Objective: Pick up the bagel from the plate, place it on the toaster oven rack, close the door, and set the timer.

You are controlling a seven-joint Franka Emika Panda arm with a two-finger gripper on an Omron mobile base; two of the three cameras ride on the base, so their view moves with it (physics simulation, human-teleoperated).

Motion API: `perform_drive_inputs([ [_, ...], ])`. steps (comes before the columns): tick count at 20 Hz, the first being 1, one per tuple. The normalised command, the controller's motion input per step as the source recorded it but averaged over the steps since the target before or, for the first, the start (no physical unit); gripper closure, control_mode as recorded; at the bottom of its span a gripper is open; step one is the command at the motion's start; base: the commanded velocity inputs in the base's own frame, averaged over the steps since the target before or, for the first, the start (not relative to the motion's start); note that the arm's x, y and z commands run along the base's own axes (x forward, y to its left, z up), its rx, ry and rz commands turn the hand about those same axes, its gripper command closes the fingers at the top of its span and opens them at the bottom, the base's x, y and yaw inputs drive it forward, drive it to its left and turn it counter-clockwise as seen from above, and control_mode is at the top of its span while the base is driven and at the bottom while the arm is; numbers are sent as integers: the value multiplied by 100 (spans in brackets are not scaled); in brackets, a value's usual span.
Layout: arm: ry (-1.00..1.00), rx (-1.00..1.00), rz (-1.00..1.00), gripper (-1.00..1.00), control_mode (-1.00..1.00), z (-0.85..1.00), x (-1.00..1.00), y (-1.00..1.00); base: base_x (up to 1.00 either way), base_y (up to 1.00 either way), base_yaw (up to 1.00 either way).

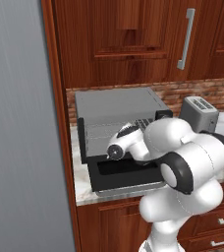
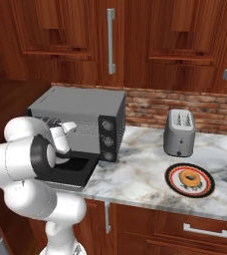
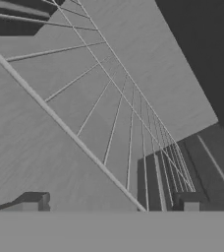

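The bagel [image 2: 189,178], a small golden-brown ring, lies on the red-rimmed plate [image 2: 170,174] on the counter, far to the right of the arm. The black, grey-topped toaster oven [image 2: 80,102] [image 1: 119,103] stands with its door [image 1: 126,175] [image 2: 78,172] folded down flat. Its wire rack [image 1: 109,129] [image 2: 88,128] shows inside. My hand is at the oven's mouth, just above the door. In the hand view the rack [image 3: 114,108] lies close in front of my gripper [image 3: 111,203]. The gripper is open, with nothing between its fingertips [image 3: 33,202].
A silver two-slot toaster [image 2: 180,132] [image 1: 198,113] stands on the marble counter [image 2: 135,174] between the oven and the plate. Brown wooden cabinets [image 2: 110,40] hang above. A tall grey panel [image 1: 20,123] walls off the left side. Drawers [image 2: 200,229] sit below the counter.
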Motion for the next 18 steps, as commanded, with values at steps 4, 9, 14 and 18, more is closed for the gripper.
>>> perform_drive_inputs([
  [4, -13, 5, 0, -100, -100, -16, 0, 0, 0, 0, 0],
  [9, -11, 0, 0, -100, -100, -8, 1, 0, 0, 0, 0],
  [14, 0, 0, 0, -100, -100, -3, 19, 0, 0, 0, 0],
  [18, 2, 2, 0, -100, -100, -10, 29, 0, 0, 0, 0],
])
